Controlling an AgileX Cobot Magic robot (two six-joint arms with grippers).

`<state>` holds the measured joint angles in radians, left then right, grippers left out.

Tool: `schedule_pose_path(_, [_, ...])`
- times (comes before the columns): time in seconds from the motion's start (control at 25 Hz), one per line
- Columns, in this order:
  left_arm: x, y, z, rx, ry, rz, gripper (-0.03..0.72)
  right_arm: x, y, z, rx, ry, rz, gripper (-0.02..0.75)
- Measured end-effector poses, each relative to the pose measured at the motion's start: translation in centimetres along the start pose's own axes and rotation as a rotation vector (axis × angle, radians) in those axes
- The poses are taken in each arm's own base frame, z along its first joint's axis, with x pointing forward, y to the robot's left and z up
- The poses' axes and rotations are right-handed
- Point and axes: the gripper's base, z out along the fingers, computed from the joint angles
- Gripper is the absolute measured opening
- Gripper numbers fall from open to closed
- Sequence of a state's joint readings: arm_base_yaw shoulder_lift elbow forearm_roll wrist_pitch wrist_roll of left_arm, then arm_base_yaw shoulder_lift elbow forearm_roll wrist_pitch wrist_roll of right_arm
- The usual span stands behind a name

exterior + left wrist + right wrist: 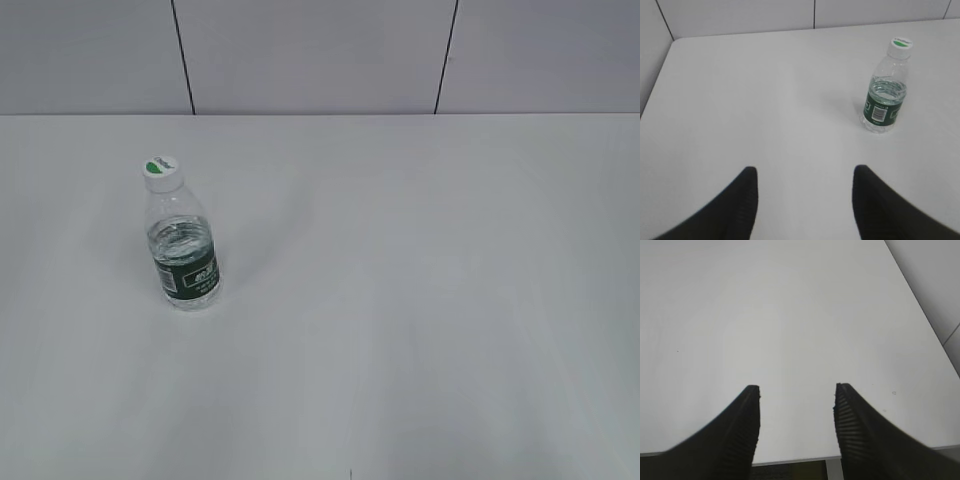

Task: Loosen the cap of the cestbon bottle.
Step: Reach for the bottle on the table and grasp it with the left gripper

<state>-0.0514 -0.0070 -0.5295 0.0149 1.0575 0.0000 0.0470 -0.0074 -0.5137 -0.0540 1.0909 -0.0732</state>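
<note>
Left hand (805,172) and right hand (796,390) gape half-open, empty, above table (420,300).

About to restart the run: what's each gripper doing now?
Left gripper: open, holding nothing.
Right gripper: open, holding nothing.

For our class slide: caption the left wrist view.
Open left gripper hovers over white table, capped cestbon bottle upright ahead.

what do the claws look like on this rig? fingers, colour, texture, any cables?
Only the fingers show, in the wrist views. Left claw: two black, curved fingers tapering to rounded tips, blurred, so no texture is readable. Right claw: same black tapered shape, with fine ridges on the fingers. No cables or markings visible; the arms are out of frame.
</note>
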Motion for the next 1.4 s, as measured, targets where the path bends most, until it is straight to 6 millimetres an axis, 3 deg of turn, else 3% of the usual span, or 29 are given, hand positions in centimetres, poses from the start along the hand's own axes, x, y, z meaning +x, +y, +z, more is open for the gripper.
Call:
schedule_pose_path(0.2, [-2.0,0.2,-0.6,-0.026,-0.104,0.016,0.383,0.0,0.0,0.0,0.000,0.000,0.000,0.373])
schedule_pose_path(0.44, [-4.9,0.3,2.5,-0.037,-0.062,0.036,0.383,0.0,0.0,0.0,0.000,0.000,0.000,0.373])
schedule_pose_path(0.6, [-6.9,0.3,5.9,-0.037,-0.038,0.052,0.383,0.0,0.0,0.0,0.000,0.000,0.000,0.373])
schedule_pose_path(0.88, [-8.8,0.1,14.1,-0.017,0.029,0.073,0.383,0.0,0.0,0.0,0.000,0.000,0.000,0.373])
schedule_pose_path(0.96, [-8.7,-0.1,17.2,-0.004,0.055,0.061,0.383,0.0,0.0,0.0,0.000,0.000,0.000,0.373])
schedule_pose_path(1.2, [-9.3,-0.4,22.4,0.017,-0.086,0.095,0.383,0.0,0.0,0.0,0.000,0.000,0.000,0.373])
schedule_pose_path(1.4, [-8.5,-0.5,26.3,0.032,-0.144,0.097,0.383,0.0,0.0,0.0,0.000,0.000,0.000,0.373])
